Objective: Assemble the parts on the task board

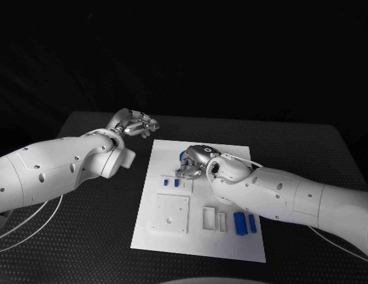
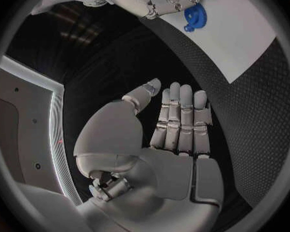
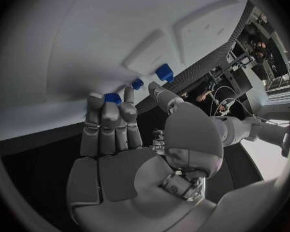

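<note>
The white task board (image 1: 203, 236) lies in the middle of the table. My right hand (image 1: 194, 162) hangs over its far part, fingers pointing down at a blue gear-like part (image 2: 195, 16). In the right wrist view that hand (image 3: 119, 134) has straight fingers, and their tips are above a blue part (image 3: 113, 98) on the board (image 3: 87, 31); the thumb stands apart with nothing gripped. Two small blue pieces (image 1: 171, 183) lie just in front of it. My left hand (image 1: 135, 125) hovers beyond the board's far left corner, flat and empty (image 2: 177, 134).
Two blue cylinders (image 1: 245, 223) lie at the board's near right. A white square block (image 1: 173, 213) and a narrow white block (image 1: 209, 218) stand on the near half. Black table (image 1: 320, 154) surrounds the board on all sides.
</note>
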Robot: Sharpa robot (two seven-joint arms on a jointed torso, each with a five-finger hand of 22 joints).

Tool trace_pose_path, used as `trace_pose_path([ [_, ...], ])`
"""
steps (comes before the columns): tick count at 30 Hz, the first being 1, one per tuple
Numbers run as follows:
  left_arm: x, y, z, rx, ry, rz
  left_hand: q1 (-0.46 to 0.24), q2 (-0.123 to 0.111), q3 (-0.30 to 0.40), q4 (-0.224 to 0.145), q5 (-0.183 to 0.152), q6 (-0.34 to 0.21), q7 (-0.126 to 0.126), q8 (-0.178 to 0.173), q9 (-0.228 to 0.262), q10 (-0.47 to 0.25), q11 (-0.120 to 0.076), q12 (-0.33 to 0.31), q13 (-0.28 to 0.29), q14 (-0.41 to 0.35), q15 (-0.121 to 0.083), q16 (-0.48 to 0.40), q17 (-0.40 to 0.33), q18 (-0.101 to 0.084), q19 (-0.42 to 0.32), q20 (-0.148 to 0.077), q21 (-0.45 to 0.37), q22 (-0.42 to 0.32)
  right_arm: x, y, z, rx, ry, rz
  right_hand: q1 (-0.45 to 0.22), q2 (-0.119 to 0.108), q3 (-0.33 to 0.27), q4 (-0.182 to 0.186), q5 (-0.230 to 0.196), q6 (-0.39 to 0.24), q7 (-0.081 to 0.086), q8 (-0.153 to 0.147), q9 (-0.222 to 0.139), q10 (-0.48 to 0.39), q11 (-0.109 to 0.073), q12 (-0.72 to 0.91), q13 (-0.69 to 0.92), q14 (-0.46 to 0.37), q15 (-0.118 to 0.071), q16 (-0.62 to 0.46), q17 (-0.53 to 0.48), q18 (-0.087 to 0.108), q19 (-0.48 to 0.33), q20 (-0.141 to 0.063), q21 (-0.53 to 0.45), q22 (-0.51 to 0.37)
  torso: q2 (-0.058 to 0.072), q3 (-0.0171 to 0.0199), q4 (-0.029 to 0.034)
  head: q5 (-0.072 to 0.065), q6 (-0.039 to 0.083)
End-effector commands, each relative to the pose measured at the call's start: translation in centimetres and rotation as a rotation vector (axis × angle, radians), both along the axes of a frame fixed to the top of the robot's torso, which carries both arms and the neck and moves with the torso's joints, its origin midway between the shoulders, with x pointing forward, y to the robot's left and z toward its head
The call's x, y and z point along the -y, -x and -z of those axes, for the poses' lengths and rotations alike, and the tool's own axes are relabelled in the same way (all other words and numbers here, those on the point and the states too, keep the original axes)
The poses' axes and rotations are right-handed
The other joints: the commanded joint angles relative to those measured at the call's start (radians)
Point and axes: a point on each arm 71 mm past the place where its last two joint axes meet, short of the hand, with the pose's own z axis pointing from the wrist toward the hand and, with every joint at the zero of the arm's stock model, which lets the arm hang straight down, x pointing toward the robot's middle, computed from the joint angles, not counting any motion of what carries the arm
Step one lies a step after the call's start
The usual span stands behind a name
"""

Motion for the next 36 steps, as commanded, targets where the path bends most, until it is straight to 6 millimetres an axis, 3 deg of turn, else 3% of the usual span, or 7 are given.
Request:
trace_pose_path([
  [1, 0.23, -0.02, -0.22, 0.007, 0.002, 0.009, -0.004, 0.0, 0.005, 0.003, -0.004, -0.007, 0.003, 0.004, 0.0, 0.0, 0.008, -0.007, -0.002, -0.001, 0.008, -0.005, -0.001, 0.019, 0.001, 0.008, -0.003, 0.001, -0.08, 0.03, 0.21, -0.008, 0.04, 0.005, -0.024, -0.003, -0.023, 0.005, 0.031, 0.015, 0.013, -0.006, 0.002, 0.003, -0.001, -0.007, 0.003, 0.002, 0.0, 0.003, -0.002, -0.007, -0.002, -0.001, 0.005, 0.012, 0.0, 0.0007, -0.0003, 0.001, -0.001],
  [5, 0.19, -0.02, -0.22, 0.007, 0.001, 0.008, -0.004, -0.001, 0.005, 0.004, -0.004, -0.007, 0.003, 0.004, 0.0, 0.0, 0.008, -0.007, -0.002, -0.001, 0.008, -0.005, -0.001, 0.019, 0.001, 0.008, -0.003, 0.001, -0.16, -0.04, 0.26, -0.005, 0.053, 0.004, -0.053, -0.004, -0.054, 0.012, 0.071, 0.014, 0.013, -0.009, 0.005, 0.002, -0.002, -0.01, 0.007, 0.0, 0.0, 0.004, -0.002, -0.007, -0.005, -0.003, 0.004, 0.013, 0.0, 0.0008, -0.0009, 0.002, -0.002],
  [9, 0.2, -0.02, -0.22, 0.007, 0.001, 0.008, -0.005, 0.0, 0.005, 0.004, -0.004, -0.008, 0.003, 0.004, 0.0, 0.0, 0.008, -0.007, -0.002, -0.001, 0.008, -0.005, -0.001, 0.019, 0.001, 0.008, -0.003, 0.001, -0.35, -0.07, 0.29, -0.004, 0.056, 0.001, -0.049, 0.0, -0.055, 0.008, 0.071, 0.016, 0.012, -0.009, 0.006, 0.002, -0.002, -0.01, 0.008, 0.0, -0.001, 0.005, -0.002, -0.007, -0.005, -0.004, 0.004, 0.013, 0.0, 0.0005, -0.0013, 0.002, -0.002],
  [11, 0.22, -0.02, -0.22, 0.007, 0.002, 0.009, -0.005, 0.0, 0.005, 0.005, -0.004, -0.008, 0.003, 0.004, 0.0, 0.0, 0.009, -0.007, -0.002, -0.001, 0.008, -0.006, -0.001, 0.019, 0.001, 0.008, -0.003, 0.002, -0.48, -0.06, 0.3, -0.003, 0.056, -0.002, -0.041, 0.006, -0.053, 0.005, 0.057, 0.016, 0.012, -0.009, 0.006, 0.002, -0.003, -0.011, 0.01, -0.001, -0.001, 0.005, -0.002, -0.007, -0.006, -0.006, 0.004, 0.013, 0.001, 0.0006, -0.0006, 0.002, -0.002],
  [15, 0.24, -0.02, -0.22, 0.007, 0.002, 0.01, -0.005, 0.0, 0.005, 0.005, -0.004, -0.008, 0.003, 0.005, 0.0, 0.0, 0.009, -0.007, -0.002, -0.001, 0.008, -0.006, -0.001, 0.019, 0.002, 0.008, -0.004, 0.002, -0.62, -0.04, 0.35, 0.001, 0.06, -0.005, 0.002, 0.017, -0.006, 0.007, -0.032, 0.021, 0.012, -0.012, 0.008, 0.006, -0.004, -0.013, 0.014, 0.0, -0.001, 0.005, -0.004, -0.007, -0.004, -0.007, 0.002, 0.011, 0.0, 0.0005, -0.0001, 0.002, -0.002],
  [24, 0.21, -0.01, -0.22, 0.006, 0.002, 0.01, -0.007, 0.001, 0.005, 0.007, -0.004, -0.008, 0.003, 0.005, 0.001, 0.0, 0.009, -0.007, -0.002, -0.001, 0.008, -0.006, -0.001, 0.019, 0.002, 0.008, -0.004, 0.002, -0.65, -0.13, 0.46, -0.001, 0.073, -0.006, 0.057, 0.019, 0.058, -0.003, -0.038, 0.024, 0.011, -0.013, 0.012, 0.009, -0.004, -0.015, 0.019, 0.0, -0.001, 0.007, -0.005, -0.007, -0.002, -0.006, 0.005, 0.013, 0.0, 0.0005, -0.0007, 0.004, -0.004],
  [36, 0.25, 0.03, -0.36, 0.005, 0.003, 0.012, -0.009, 0.001, 0.005, 0.01, -0.004, -0.008, 0.003, 0.006, 0.001, 0.0, 0.009, -0.007, -0.003, -0.001, 0.008, -0.006, -0.001, 0.019, 0.002, 0.008, -0.005, 0.003, -0.99, -0.11, 0.67, 0.0, 0.087, 0.0, 0.05, 0.009, 0.062, -0.006, -0.037, 0.025, 0.012, -0.014, 0.014, 0.01, -0.002, -0.017, 0.021, -0.001, 0.001, 0.008, -0.006, -0.007, -0.003, -0.001, 0.007, 0.014, 0.001, 0.0002, -0.0002, 0.005, -0.007],
])
